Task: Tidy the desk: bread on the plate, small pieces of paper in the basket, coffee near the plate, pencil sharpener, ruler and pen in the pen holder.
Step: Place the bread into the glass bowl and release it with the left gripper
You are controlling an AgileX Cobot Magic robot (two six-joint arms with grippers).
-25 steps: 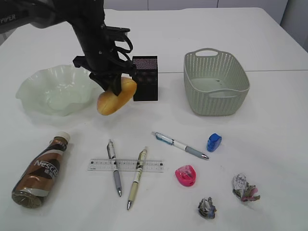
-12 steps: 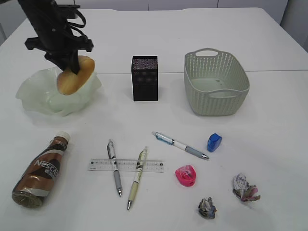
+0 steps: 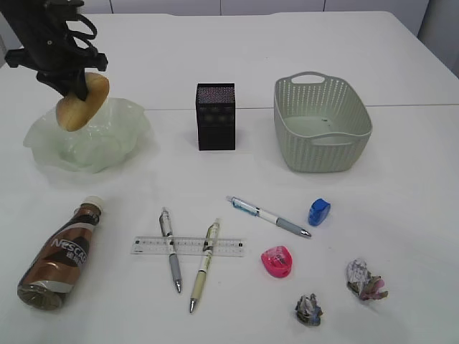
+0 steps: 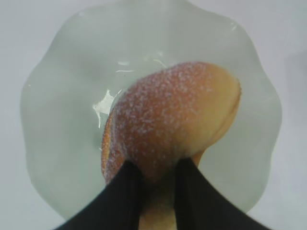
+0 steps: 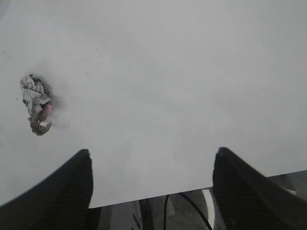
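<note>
My left gripper [image 3: 70,84] is shut on the round bread [image 3: 81,102] and holds it above the pale green wavy plate [image 3: 118,140] at the far left; the left wrist view shows the bread [image 4: 177,115] over the plate [image 4: 57,143], gripper [image 4: 156,175] pinching it. The coffee bottle [image 3: 60,254] lies at front left. A ruler [image 3: 186,246], two pens [image 3: 171,250] [image 3: 203,264] and a third pen [image 3: 269,216] lie mid-table. Blue [image 3: 319,212] and pink [image 3: 277,261] sharpeners and two paper balls [image 3: 366,280] [image 3: 308,309] sit front right. My right gripper [image 5: 151,158] is open, out of the exterior view.
The black pen holder [image 3: 216,117] stands at centre back and the grey-green basket [image 3: 320,122] to its right. The right wrist view shows one paper ball [image 5: 36,104] and the table's edge [image 5: 192,191].
My left gripper carried the bread leftward, from beside the pen holder to above the plate's left part. Everything else stayed put.
</note>
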